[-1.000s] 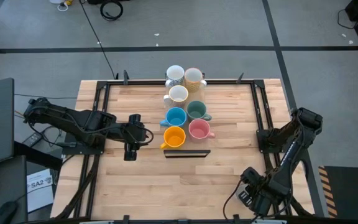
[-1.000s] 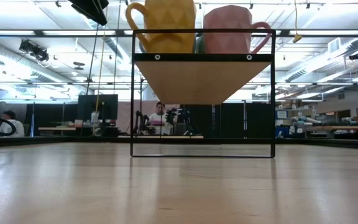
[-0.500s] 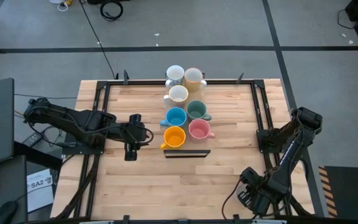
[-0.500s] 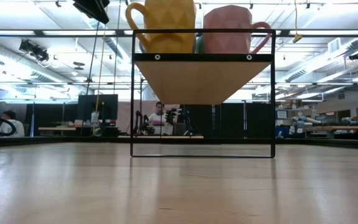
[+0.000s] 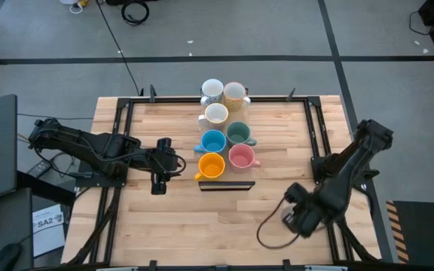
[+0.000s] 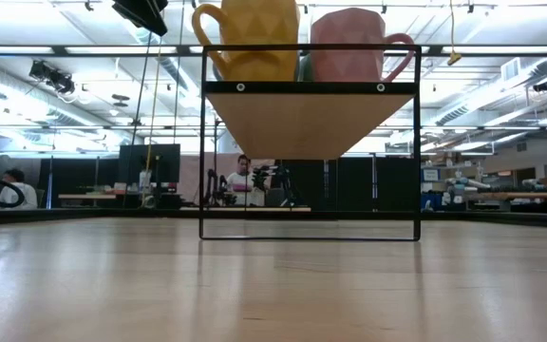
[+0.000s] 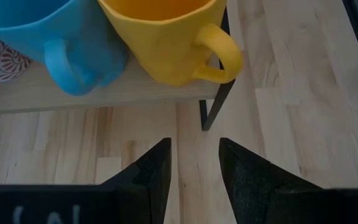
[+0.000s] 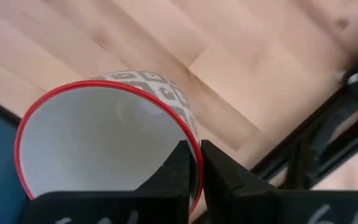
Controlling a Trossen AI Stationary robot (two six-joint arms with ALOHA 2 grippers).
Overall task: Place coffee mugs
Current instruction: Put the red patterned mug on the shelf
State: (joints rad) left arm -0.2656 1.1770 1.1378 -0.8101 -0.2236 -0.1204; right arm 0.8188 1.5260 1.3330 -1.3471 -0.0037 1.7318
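Observation:
Several coffee mugs stand on a raised wooden shelf (image 6: 307, 114) in a black wire frame: orange (image 5: 212, 166), pink (image 5: 241, 156), blue (image 5: 213, 141), grey-green (image 5: 238, 133) and three white or cream ones behind. My left gripper (image 7: 194, 168) waits open just left of the orange mug (image 7: 166, 37), touching nothing. My right gripper (image 5: 298, 214) is over the table's near right part, shut on a mug with a red rim and a grey-patterned side (image 8: 104, 143). In the high view the gripper hides this mug. My right gripper pinches the patterned mug's wall at the red rim (image 8: 194, 146), one finger inside the mug and one outside. The fingers come from above, pointing down. The mug hangs mouth up below them, somewhat tilted. Its base is hidden.
Black frame rails (image 5: 316, 135) run along the table's left and right sides, one close to the held mug (image 8: 316, 149). A cable loop (image 5: 268, 232) lies near the right gripper. Bare wood stretches in front of the shelf (image 5: 202, 218).
My right gripper has risen and gone from the near right corner toward the table's left and far edges. My left gripper has kept still.

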